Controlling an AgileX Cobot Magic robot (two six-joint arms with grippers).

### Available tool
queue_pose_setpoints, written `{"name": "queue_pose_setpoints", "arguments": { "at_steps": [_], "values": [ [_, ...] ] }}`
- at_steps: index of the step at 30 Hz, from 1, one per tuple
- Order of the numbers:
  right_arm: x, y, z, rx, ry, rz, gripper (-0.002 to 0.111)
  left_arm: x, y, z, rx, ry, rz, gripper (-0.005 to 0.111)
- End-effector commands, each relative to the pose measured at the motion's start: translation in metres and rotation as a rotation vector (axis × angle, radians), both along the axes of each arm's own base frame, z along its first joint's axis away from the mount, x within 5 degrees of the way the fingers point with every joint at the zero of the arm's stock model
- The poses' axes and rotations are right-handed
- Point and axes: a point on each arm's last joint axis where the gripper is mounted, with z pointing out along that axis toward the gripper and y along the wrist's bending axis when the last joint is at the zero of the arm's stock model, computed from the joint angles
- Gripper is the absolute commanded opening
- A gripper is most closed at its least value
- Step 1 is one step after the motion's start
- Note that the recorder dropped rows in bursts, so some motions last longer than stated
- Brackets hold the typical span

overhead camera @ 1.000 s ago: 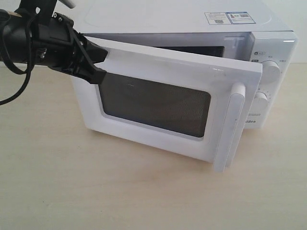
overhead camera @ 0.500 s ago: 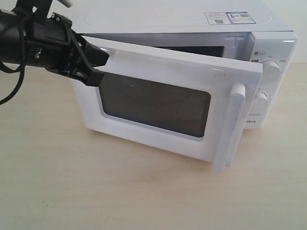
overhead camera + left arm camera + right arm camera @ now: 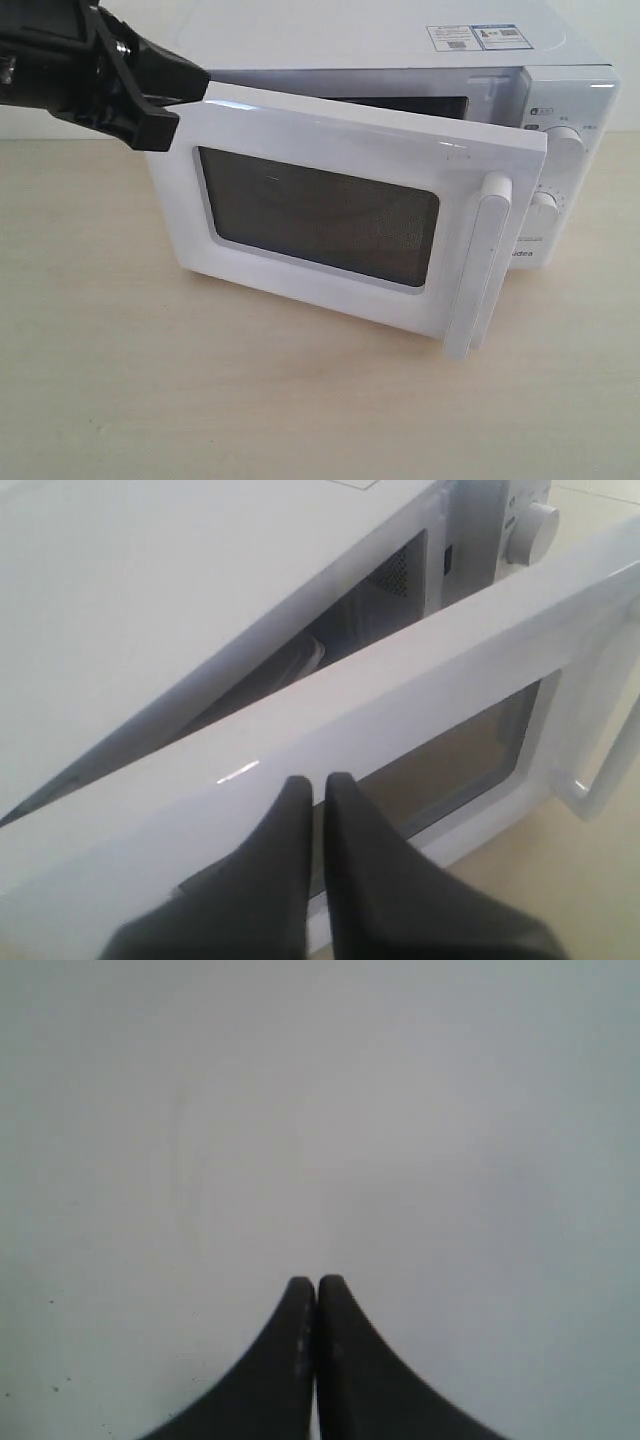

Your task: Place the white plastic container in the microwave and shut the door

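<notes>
Upward and to the left the left gripper (image 3: 185,100) has moved since a second ago; it is now by the upper hinge-side corner of the door (image 3: 300,125), its fingers pressed together on nothing. The door stands ajar as before. Through the gap, in the left wrist view, a pale rounded edge inside the microwave (image 3: 350,40) seems to be the white plastic container (image 3: 298,663). The right gripper (image 3: 317,1282) is also pressed together, empty, over a plain pale surface.
</notes>
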Motion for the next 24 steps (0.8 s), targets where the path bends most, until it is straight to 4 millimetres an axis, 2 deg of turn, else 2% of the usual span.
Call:
{"name": "queue_pose_setpoints", "arguments": {
  "at_steps": [1, 6, 9, 12, 15, 19, 21, 24],
  "values": [
    [0.022, -0.005, 0.015, 0.041, 0.157, -0.056, 0.0, -0.009, 0.002, 0.01, -0.029, -0.023, -0.006, 0.004],
    [0.047, -0.003, 0.013, -0.121, 0.224, -0.129, 0.0, -0.014, 0.004, 0.015, -0.038, -0.031, -0.013, 0.004],
    [0.056, -0.004, 0.01, -0.112, 0.293, -0.142, 0.0, -0.016, 0.004, 0.016, -0.038, -0.025, -0.021, 0.004],
    [0.066, -0.01, -0.001, -0.045, 0.49, -0.178, 0.0, -0.017, 0.003, 0.015, -0.035, -0.017, -0.028, 0.004],
    [0.073, -0.013, -0.019, -0.082, 0.702, -0.218, 0.0, -0.016, 0.004, 0.015, -0.037, -0.017, -0.025, 0.004],
    [0.07, 0.0, -0.038, -0.079, 0.92, -0.056, 0.0, -0.016, 0.004, 0.015, -0.038, -0.019, -0.024, 0.004],
    [0.067, 0.013, -0.042, -0.118, 0.96, 0.085, 0.0, -0.016, 0.004, 0.015, -0.038, -0.019, -0.024, 0.004],
    [0.061, 0.031, -0.042, -0.246, 0.933, 0.29, 0.0, -0.017, 0.003, 0.015, -0.037, -0.015, -0.027, 0.004]
  ]
}}
